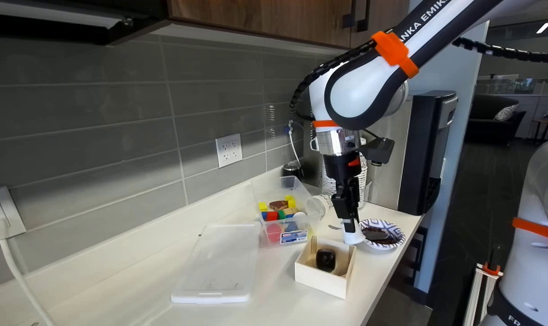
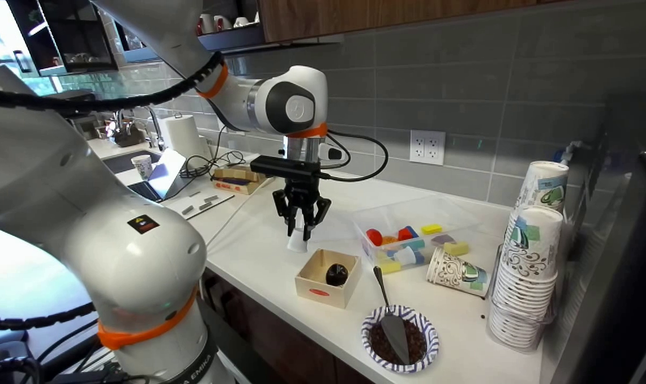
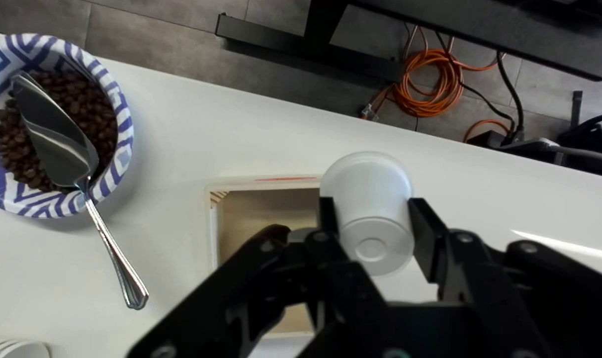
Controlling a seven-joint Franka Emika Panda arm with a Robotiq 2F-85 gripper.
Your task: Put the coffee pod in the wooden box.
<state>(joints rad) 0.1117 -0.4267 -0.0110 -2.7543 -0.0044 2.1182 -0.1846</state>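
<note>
While a dark rounded object (image 2: 336, 274) sits inside the pale wooden box (image 2: 328, 296), a black pincer (image 2: 299, 233) clasps a white coffee pod (image 3: 369, 211) between its fingers (image 3: 427, 238) above the white worktop (image 2: 258, 250), near the box. Nearby, a metal server (image 3: 62, 144) rests in a patterned bowl (image 3: 125, 129) of coffee beans (image 3: 89, 109).

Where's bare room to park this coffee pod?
Bare counter lies between the wooden box and plastic lid, and between the box and patterned bowl. Inside the box there's some room beside the black object. Around the clear tub, tipped paper cup and cup stack it's crowded.
</note>
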